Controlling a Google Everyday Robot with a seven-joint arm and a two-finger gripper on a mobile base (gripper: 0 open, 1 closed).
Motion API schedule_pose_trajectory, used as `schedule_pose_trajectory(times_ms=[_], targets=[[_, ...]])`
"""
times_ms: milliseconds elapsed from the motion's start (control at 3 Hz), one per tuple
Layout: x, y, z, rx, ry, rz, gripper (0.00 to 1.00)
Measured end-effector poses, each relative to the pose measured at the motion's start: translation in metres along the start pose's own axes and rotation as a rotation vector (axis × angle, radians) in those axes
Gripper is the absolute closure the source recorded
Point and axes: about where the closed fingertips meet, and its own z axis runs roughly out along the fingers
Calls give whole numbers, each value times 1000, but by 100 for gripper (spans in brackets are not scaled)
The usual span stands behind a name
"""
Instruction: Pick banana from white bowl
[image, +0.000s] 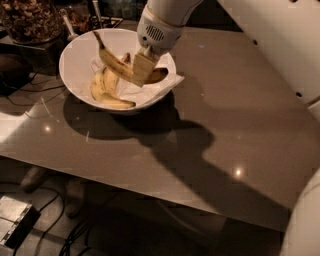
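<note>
Grips the banana (116, 64) toward its dark tip in the pincer (142, 69), closed tight on it, over the white bowl (74, 55) at far left of the counter (225, 115). Holds it tilted, stem up-left, above two paler bananas (106, 95).

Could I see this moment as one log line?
pincer: above white bowl, shut on banana | banana: tilted, stem up | two bananas: in bowl
</note>
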Motion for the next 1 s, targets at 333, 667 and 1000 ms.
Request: schedule_pose_trajectory(times_ms=[333,667,1000], targets=[[16,16,-32,-23,-64,-41,100],[71,35,-72,-21,-107,-12,100],[72,33,-73,-18,-109,-8,100]])
